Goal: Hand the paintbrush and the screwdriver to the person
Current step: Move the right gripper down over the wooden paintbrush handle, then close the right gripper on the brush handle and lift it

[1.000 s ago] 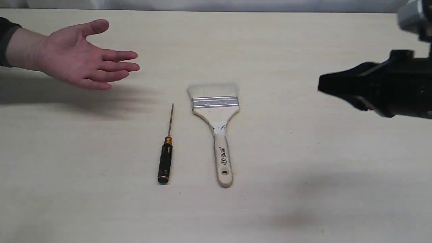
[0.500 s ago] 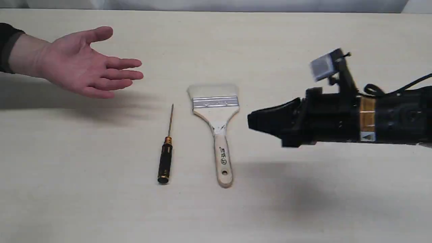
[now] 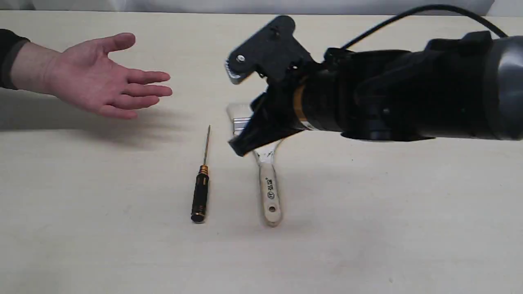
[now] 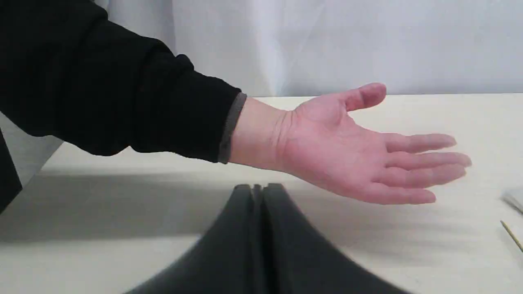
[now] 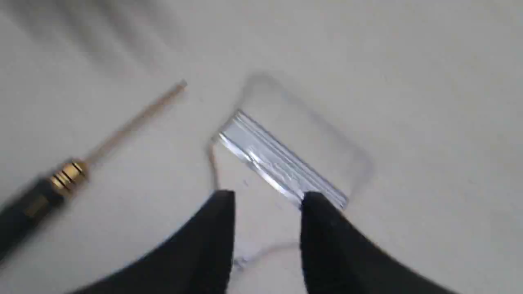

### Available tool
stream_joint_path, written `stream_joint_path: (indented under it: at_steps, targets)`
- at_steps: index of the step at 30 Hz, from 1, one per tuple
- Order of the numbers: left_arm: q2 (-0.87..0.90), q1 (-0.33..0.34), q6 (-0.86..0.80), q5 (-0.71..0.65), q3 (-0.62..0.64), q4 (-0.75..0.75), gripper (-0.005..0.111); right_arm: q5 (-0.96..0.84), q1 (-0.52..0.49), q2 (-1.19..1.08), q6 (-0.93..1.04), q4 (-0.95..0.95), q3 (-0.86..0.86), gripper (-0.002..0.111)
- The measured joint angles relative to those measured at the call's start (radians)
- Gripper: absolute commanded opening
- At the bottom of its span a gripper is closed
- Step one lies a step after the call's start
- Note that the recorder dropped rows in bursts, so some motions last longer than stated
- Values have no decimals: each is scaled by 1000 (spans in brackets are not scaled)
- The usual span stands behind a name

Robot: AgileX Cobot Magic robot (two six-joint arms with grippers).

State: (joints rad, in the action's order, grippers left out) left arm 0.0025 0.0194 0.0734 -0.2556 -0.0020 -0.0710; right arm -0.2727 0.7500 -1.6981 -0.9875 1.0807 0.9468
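Observation:
The paintbrush [image 3: 269, 196] lies flat mid-table with its handle toward the near edge; the arm hides its bristles and most of its silver band. My right gripper [image 3: 238, 148] reaches in from the right and points down over the brush head. In the right wrist view the right gripper [image 5: 267, 200] is open, its fingers straddling the wood just below the paintbrush's band [image 5: 282, 165], with nothing gripped. The screwdriver [image 3: 200, 196] lies parallel to the brush on its left, blurred as the screwdriver [image 5: 61, 179] at the wrist. The person's hand [image 3: 98, 77] is held palm up at the far left. My left gripper [image 4: 257, 194] is shut, near the hand [image 4: 347, 151].
The pale wooden table [image 3: 367, 228] carries only the two tools. A black cable [image 3: 408, 12] arcs over the right arm. A white curtain [image 4: 327, 41] closes off the back. The right arm spans the table's right half.
My right arm has swept in from the right edge to above the brush head and tilted its gripper downward. The person's hand stays about where it was; both tools lie unmoved.

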Motion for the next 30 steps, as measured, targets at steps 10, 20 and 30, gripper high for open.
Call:
stream_joint_path:
  at_steps: [10, 20, 30]
  targets:
    - [0, 0, 0, 0, 0, 0, 0, -316, 55, -38, 177, -413, 200, 57]
    - [0, 0, 0, 0, 0, 0, 0, -473, 55, -264, 351, -664, 392, 57]
    - [0, 0, 0, 0, 0, 0, 0, -554, 55, -467, 389, -755, 558, 57]
